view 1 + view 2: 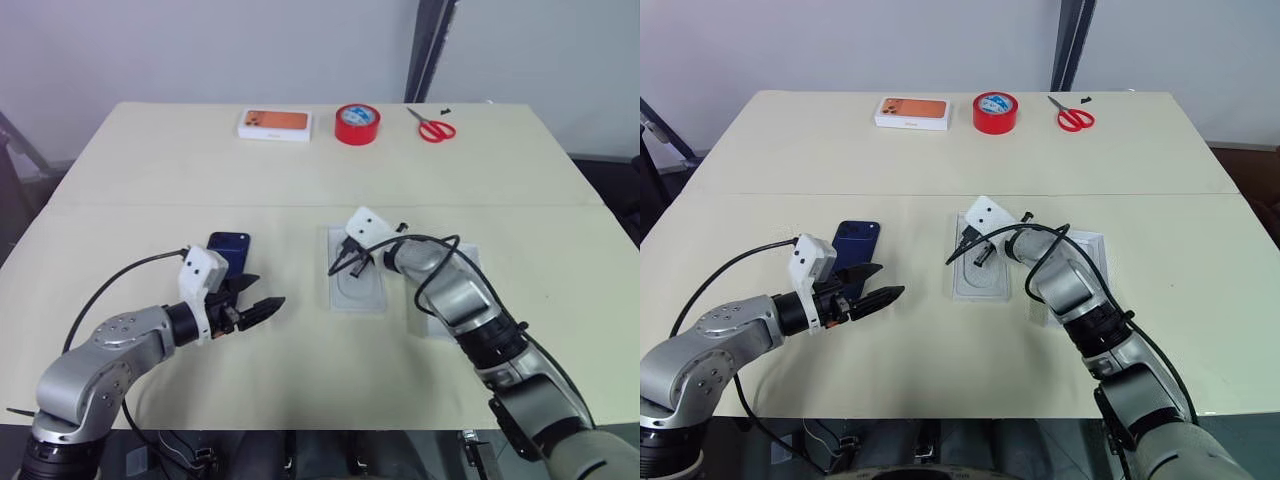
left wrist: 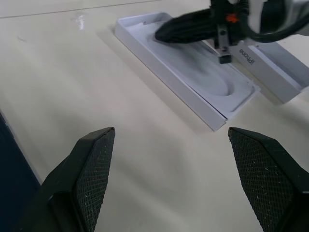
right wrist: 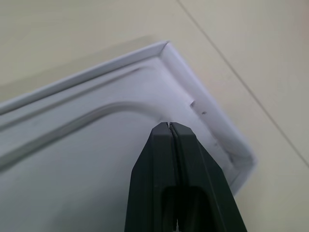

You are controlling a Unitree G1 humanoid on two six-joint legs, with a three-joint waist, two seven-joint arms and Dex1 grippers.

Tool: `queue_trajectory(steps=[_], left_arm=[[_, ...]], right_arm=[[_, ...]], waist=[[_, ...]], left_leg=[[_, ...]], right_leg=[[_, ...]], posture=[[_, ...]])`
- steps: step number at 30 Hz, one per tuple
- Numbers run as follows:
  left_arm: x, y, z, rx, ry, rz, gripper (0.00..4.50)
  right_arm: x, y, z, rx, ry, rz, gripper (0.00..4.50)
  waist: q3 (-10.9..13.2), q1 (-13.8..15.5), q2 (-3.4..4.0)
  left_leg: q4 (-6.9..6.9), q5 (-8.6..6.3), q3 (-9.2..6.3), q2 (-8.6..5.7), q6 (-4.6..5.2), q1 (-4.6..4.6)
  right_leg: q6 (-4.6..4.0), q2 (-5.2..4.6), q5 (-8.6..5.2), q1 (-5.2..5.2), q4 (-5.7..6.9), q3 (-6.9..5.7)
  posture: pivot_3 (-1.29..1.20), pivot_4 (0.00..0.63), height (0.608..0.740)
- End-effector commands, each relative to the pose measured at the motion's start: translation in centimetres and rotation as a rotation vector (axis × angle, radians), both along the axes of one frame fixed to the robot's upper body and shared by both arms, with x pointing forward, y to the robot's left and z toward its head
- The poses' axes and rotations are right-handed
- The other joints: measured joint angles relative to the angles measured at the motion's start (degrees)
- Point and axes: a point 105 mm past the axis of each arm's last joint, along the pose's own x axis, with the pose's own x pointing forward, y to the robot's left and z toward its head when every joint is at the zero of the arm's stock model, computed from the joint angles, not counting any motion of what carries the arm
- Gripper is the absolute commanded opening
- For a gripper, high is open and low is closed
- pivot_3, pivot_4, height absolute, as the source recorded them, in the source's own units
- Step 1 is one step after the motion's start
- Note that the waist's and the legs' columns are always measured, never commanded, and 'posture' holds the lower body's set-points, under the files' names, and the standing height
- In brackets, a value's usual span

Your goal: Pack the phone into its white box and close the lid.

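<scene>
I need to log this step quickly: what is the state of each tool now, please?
Left tool: open, holding nothing, beside the phone.
Right tool: closed, holding nothing, tips over the white moulded insert.

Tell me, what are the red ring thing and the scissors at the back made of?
The red ring looks like a roll of plastic tape: glossy red band, with a white and blue label across its middle. The scissors seem to have red plastic handles and thin grey blades, probably metal, though they are too small to be sure.

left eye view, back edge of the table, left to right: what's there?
White box printed with an orange phone → red tape roll → red scissors.
</scene>
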Motion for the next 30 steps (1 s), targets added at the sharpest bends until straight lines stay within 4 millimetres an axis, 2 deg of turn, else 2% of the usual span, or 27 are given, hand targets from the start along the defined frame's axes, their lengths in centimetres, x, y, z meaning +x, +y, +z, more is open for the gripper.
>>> queue_trajectory(steps=[1, 12, 15, 19, 24, 27, 30], left_arm=[[-0.1, -0.1, 0.8, -0.001, -0.039, -0.006, 3.94], [-0.2, -0.6, 0.8, -0.011, -0.04, -0.012, 3.94], [-0.3, -0.6, 0.8, -0.013, -0.04, -0.009, 3.94], [-0.4, -0.7, 0.8, -0.016, -0.038, -0.006, 3.94], [-0.4, -0.7, 0.7, -0.02, -0.034, 0.001, 3.94], [-0.3, -0.4, 0.7, -0.021, -0.034, 0.011, 3.94], [-0.3, -0.3, 0.7, -0.022, -0.035, 0.017, 3.94]], right_arm=[[-1.1, 0.3, 1.6, 0.036, -0.003, 0.066, 0.04], [1.9, -0.2, 0.1, 0.005, -0.065, -0.087, 0.04], [2.8, -0.5, 0.3, 0.016, -0.093, -0.137, 0.04], [2.8, -0.3, 0.7, 0.036, -0.113, -0.134, 0.04], [1.8, 0.5, 1.7, 0.078, -0.124, -0.055, 0.04], [-0.5, 1.2, 2.0, 0.063, -0.099, 0.091, 0.04], [-2.5, 1.2, 1.6, 0.043, -0.043, 0.178, 0.04]], waist=[[0.0, 0.0, 0.0], [0.0, -0.12, 0.0], [0.0, -0.09, 0.0], [0.0, -0.08, 0.0], [0.0, -0.1, 0.0], [0.01, 0.05, 0.01], [0.01, 0.04, 0.01]], left_leg=[[0.0, 0.0, 0.0, 0.0, 0.0, 0.0], [-0.01, 0.01, 0.0, 0.0, -0.02, 0.01], [-0.01, 0.02, 0.0, 0.0, -0.04, 0.01], [-0.01, 0.02, 0.0, 0.0, -0.04, 0.01], [-0.01, 0.02, 0.0, 0.0, -0.03, 0.01], [-0.02, 0.01, 0.0, 0.0, -0.01, 0.0], [-0.02, -0.01, 0.0, 0.0, 0.02, 0.01]], right_leg=[[0.0, 0.0, 0.0, 0.0, 0.0, 0.0], [0.0, 0.0, 0.0, -0.01, 0.01, -0.01], [0.0, 0.0, 0.0, 0.0, 0.01, -0.01], [0.0, 0.0, 0.0, 0.01, 0.01, -0.01], [0.0, 0.01, 0.0, 0.0, 0.01, -0.01], [0.01, 0.01, 0.0, 0.0, 0.01, -0.01], [0.01, 0.0, 0.0, 0.01, -0.01, -0.01]], posture=[[0.0, 0.15, 0.725], [0.0, 0.15, 0.725], [0.0, 0.15, 0.725], [0.0, 0.15, 0.725], [0.0, 0.15, 0.725], [0.0, 0.15, 0.725], [0.0, 0.15, 0.725]])
